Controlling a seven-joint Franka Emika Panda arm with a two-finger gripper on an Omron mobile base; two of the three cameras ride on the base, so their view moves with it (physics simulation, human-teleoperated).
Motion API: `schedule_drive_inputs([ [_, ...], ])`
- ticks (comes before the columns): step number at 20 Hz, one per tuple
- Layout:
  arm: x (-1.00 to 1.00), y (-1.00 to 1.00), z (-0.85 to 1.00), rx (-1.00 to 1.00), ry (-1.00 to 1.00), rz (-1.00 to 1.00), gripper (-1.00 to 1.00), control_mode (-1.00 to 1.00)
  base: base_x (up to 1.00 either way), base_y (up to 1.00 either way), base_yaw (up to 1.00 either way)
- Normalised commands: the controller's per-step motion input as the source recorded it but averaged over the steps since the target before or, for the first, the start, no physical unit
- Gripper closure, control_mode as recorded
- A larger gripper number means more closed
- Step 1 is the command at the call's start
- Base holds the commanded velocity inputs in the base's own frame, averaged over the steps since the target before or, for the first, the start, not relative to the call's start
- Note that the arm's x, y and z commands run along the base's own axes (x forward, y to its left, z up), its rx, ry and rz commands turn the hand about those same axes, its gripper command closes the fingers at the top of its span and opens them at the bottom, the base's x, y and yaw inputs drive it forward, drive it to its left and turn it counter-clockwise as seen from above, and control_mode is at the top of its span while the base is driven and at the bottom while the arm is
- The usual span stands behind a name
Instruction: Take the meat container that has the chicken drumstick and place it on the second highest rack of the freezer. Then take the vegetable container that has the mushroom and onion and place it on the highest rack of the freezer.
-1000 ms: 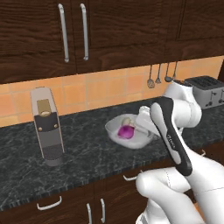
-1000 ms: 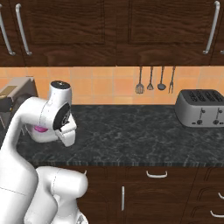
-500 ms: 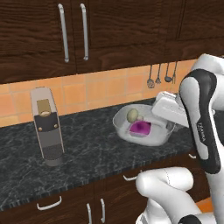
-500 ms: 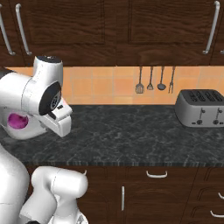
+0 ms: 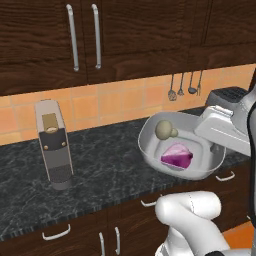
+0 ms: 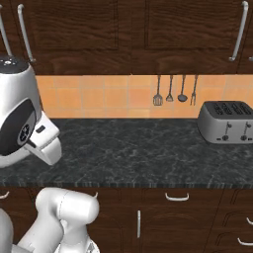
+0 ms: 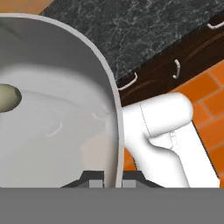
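- Smooth pale-grey oval bowl (image 5: pixel 181 147), thin-walled, is held up just in front of the black speckled stone worktop (image 5: pixel 100 170), above its front edge.
- In the bowl: glossy purple-magenta onion (image 5: pixel 176 156), with the small beige rounded mushroom (image 5: pixel 163 129) beside it.
- Tool (image 7: pixel 111 183) clamped shut on the bowl rim; hand cam shows the rim between the tips.
- Right base cam adds a ribbed silver toaster (image 6: pixel 228 121) at the worktop's right end.
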Motion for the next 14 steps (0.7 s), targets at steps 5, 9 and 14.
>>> schedule_drive_inputs([
  [5,-0.04,0.03,0.00,0.00,0.07,0.00,1.00,-1.00,0.00,0.00,0.00],
  [9,-0.02,-0.01,0.00,0.00,0.03,0.00,1.00,1.00,-0.42,-0.07,-0.02],
  [14,0.00,0.00,0.00,0.00,0.00,0.00,1.00,1.00,-0.95,-0.35,-0.27],
])
